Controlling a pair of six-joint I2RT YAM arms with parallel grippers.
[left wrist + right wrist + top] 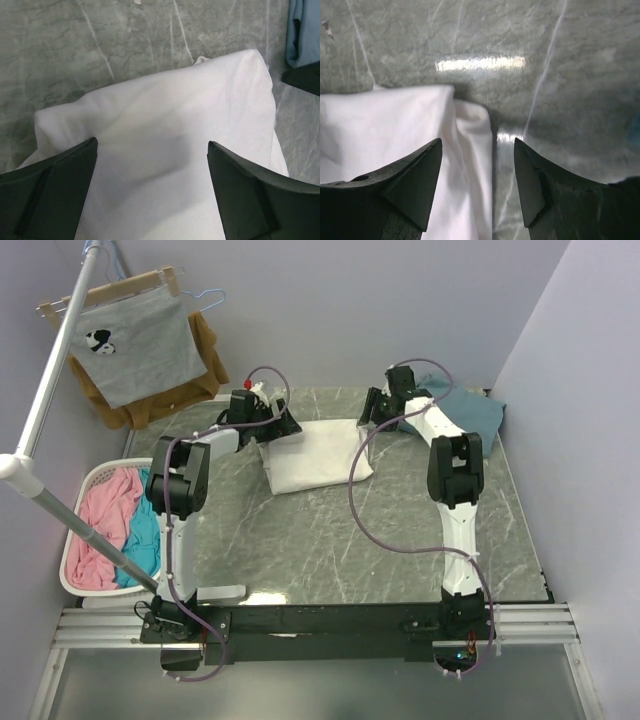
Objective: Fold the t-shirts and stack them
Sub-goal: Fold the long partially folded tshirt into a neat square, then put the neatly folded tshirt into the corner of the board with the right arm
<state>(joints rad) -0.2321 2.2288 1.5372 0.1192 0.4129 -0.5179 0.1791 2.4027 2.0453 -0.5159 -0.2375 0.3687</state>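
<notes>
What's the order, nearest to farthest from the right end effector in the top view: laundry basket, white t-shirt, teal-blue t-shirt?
1. white t-shirt, centre, its edge under the right end effector.
2. teal-blue t-shirt, back right.
3. laundry basket, far left.

Both end effectors (152, 144) (478, 142) spread wide

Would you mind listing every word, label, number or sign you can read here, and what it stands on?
There is no readable text in any view.
white t-shirt: plain cloth showing, no lettering in sight.
teal-blue t-shirt: plain.
grey shirt: a black-and-white animal mark, a picture without letters.
</notes>
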